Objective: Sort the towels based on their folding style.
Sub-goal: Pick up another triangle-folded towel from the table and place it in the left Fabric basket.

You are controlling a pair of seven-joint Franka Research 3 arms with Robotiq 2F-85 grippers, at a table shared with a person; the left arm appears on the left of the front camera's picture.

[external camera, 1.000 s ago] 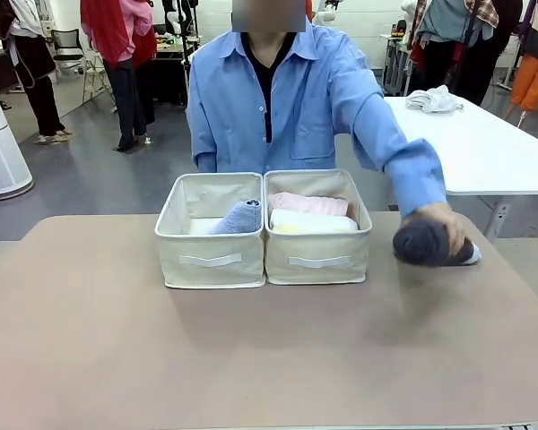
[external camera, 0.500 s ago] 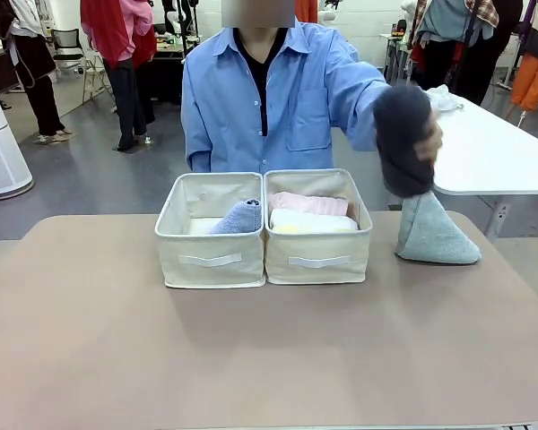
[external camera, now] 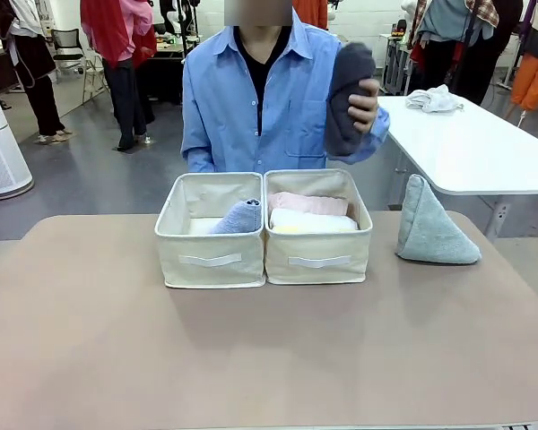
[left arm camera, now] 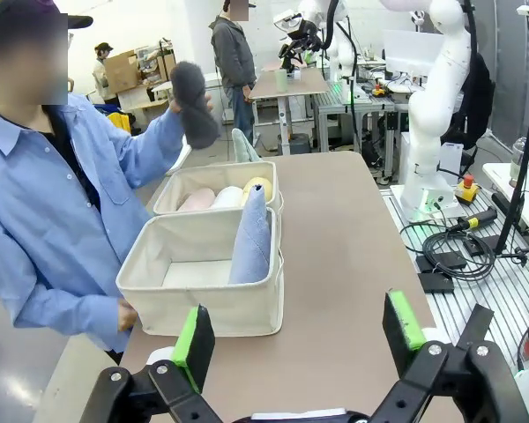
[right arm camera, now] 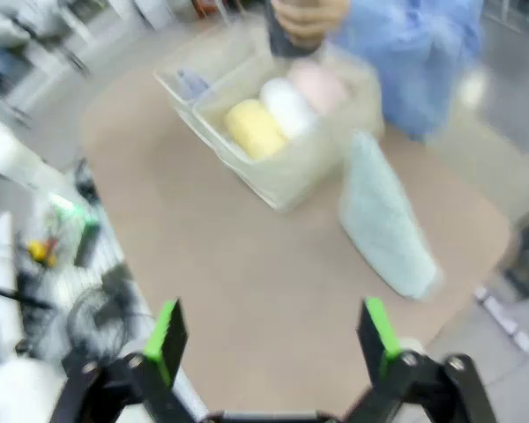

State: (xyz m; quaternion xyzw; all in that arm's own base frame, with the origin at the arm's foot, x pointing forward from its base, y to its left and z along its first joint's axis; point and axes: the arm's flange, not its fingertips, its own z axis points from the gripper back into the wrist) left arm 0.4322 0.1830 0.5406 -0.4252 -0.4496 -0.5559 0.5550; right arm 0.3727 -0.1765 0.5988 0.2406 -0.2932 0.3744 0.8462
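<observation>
Jaws wide — dark roll (left arm camera: 194,104) seemingly beyond

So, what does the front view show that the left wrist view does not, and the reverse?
Front view: the whitish crumpled cloth heap on the white table behind. Left wrist view: the open left gripper, a person's hand by the nearer cream fabric basket. Both: the dark grey terry towel roll held up in the person's other hand, the periwinkle-blue terry cone, the pink terry roll, the white terry roll.
</observation>
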